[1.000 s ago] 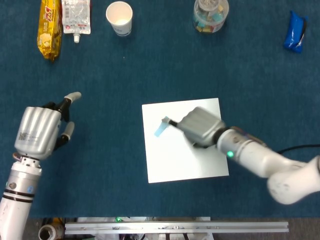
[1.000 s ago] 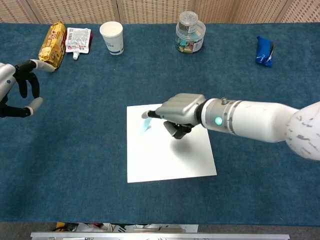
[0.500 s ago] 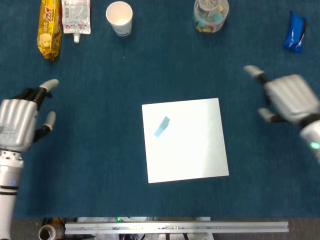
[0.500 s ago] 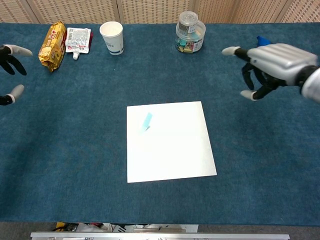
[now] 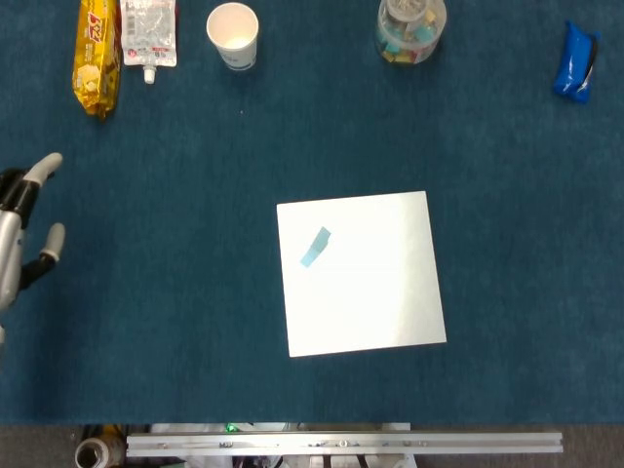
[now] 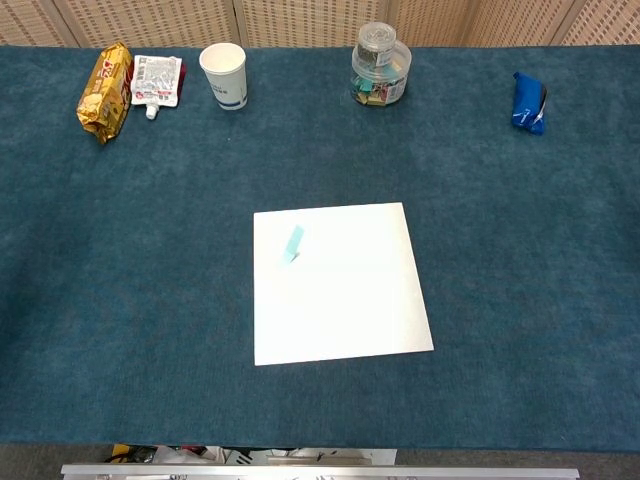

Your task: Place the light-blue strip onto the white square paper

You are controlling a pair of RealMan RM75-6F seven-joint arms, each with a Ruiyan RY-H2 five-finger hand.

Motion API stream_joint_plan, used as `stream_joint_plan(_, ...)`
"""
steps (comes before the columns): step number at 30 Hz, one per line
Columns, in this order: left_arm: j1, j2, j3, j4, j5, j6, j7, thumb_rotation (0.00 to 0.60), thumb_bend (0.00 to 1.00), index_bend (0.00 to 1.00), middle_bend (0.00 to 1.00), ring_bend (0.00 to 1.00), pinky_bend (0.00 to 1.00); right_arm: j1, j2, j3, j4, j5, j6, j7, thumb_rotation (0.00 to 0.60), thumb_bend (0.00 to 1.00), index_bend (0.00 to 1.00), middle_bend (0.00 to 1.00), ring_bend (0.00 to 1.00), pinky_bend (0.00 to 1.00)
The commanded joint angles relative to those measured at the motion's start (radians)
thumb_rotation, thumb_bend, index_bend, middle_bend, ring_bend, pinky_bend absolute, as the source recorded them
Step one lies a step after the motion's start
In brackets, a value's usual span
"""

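Observation:
The light-blue strip [image 5: 315,247] [image 6: 294,242] lies flat on the white square paper [image 5: 370,292] [image 6: 350,300], near the paper's upper left corner. My left hand [image 5: 21,234] shows only at the far left edge of the head view, fingers spread and holding nothing, far from the paper. The chest view does not show it. My right hand is out of both views.
Along the far edge of the blue cloth stand a yellow snack bag [image 5: 96,54], a white pouch [image 5: 149,31], a paper cup [image 5: 233,33], a clear jar [image 5: 410,27] and a blue packet [image 5: 575,62].
My right hand let go of the strip on the paper, drew back to the right and left the views. My left hand slid further left, almost out of frame.

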Motion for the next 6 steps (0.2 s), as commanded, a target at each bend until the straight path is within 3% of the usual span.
stream_joint_plan(1,0.019,0.001,0.008,0.003,0.010,0.025,0.005,0.600,0.38,0.15,0.29,0.24,0.41,-0.057,0.007,0.011,0.023,-0.026,0.019,0.016,0.590,0.20,0.06,0.32,0.31,0.58)
stream_joint_plan(6,0.038,0.007,0.015,-0.009,0.017,0.044,0.015,0.600,0.38,0.16,0.29,0.24,0.40,-0.118,0.006,0.040,0.032,-0.050,0.036,0.014,0.590,0.20,0.06,0.32,0.31,0.58)
